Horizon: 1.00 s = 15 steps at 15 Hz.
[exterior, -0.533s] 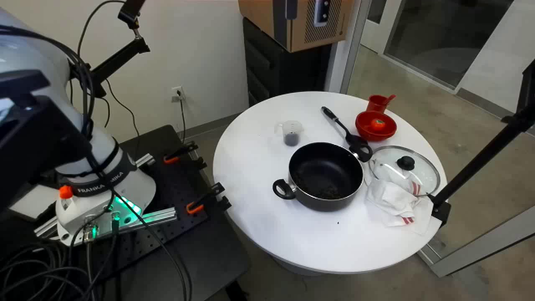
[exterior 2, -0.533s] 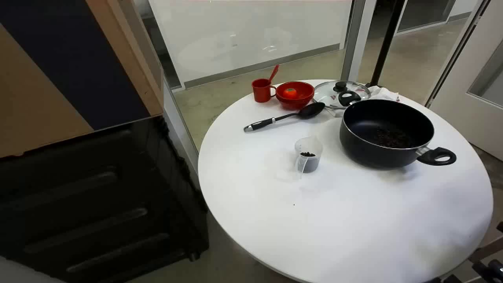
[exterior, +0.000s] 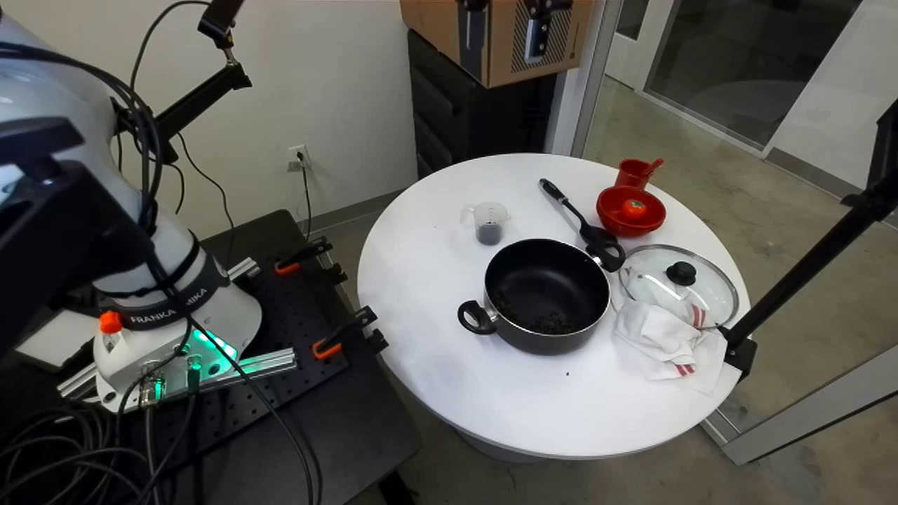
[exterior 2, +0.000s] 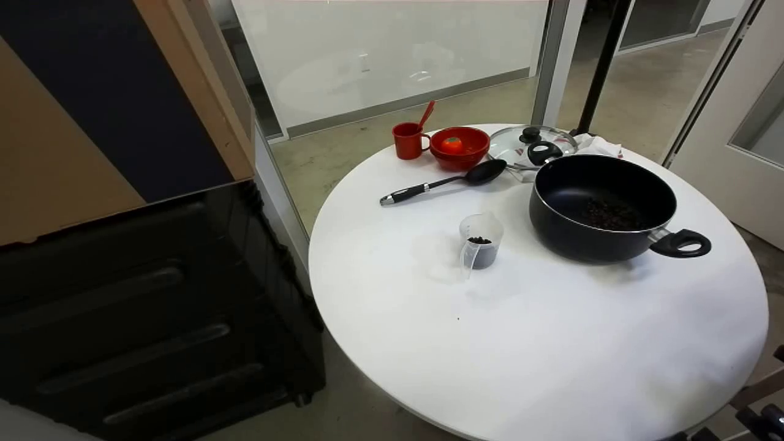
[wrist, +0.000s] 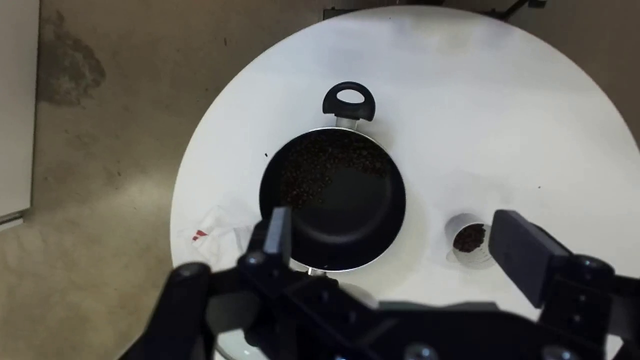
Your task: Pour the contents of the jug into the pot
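Bringing my gripper lower, it seems: spread wide, gripping nothing.
Shows further down in an exterior view than a moment ago; nothing on the table has shifted. I read it as approach, pour still to do. Clear jug stands upright at 11 o'clock of the pot in that view, dark beans inside; the pot holds some too. Count: one jug, one pot, one glass lid (3 o'clock), one towel, one black spoon, one tomato, one red mug with one red utensil in it; red bowls look like two, stacked. Beans not countable.
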### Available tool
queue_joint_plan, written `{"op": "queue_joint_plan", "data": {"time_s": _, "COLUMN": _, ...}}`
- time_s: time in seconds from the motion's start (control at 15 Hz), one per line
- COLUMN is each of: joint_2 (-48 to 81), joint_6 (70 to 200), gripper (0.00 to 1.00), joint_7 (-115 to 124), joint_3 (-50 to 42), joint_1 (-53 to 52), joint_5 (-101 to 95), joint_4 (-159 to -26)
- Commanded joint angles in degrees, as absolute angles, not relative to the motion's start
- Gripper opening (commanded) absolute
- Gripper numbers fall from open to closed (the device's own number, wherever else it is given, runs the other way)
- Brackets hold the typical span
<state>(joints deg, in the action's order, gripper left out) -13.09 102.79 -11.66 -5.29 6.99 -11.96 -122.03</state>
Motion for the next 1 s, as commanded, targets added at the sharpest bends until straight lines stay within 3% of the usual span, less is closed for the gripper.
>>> {"op": "queue_joint_plan", "data": {"time_s": 0.0, "joint_2": -9.6, "joint_6": 105.5, "gripper": 1.0, "joint_7": -19.2, "joint_3": -5.1, "joint_1": 4.2, "joint_5": -12.5, "joint_4": -123.1}}
{"op": "queue_joint_plan", "data": {"time_s": 0.93, "joint_2": -8.2, "joint_6": 109.4, "gripper": 1.0, "joint_7": -40.3, "joint_3": 5.7, "joint_1": -8.3, "joint_5": -9.1, "joint_4": -127.8}}
